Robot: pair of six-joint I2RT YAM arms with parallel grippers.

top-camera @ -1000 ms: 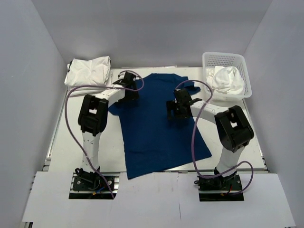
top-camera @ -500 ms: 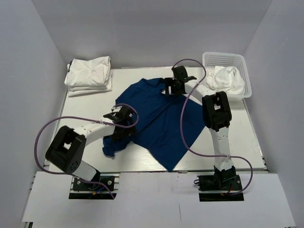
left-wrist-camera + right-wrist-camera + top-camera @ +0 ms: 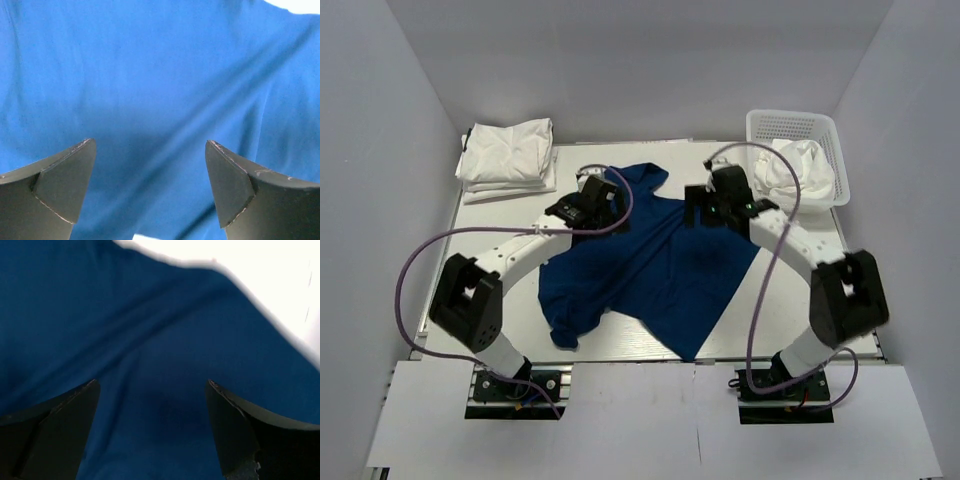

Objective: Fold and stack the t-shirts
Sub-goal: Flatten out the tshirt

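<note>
Since the earlier frames, both arms have been repositioned. The left end effector [image 3: 600,192] has been moved from the near-left part of the blue t-shirt [image 3: 660,270] to its far-left part, and the right end effector [image 3: 698,205] has been brought slightly nearer, onto the far-right part of the garment.

The blue t-shirt is laid unfolded and creased across the middle of the surface [image 3: 490,250], with one corner pointing to the near edge.

In the left wrist view, the left end effector [image 3: 150,145] is seen with its fingers [image 3: 60,185] spread wide above the blue cloth [image 3: 160,75]; nothing is gripped.

In the right wrist view, the right end effector [image 3: 152,384] is likewise spread wide over the blue cloth [image 3: 100,315], near its edge, beyond which the bare surface [image 3: 280,280] is seen. Nothing is gripped.

Folded white t-shirts [image 3: 508,152] are stacked at the far-left corner. One crumpled white t-shirt [image 3: 798,168] is held in the basket [image 3: 790,120] at the far right.
</note>
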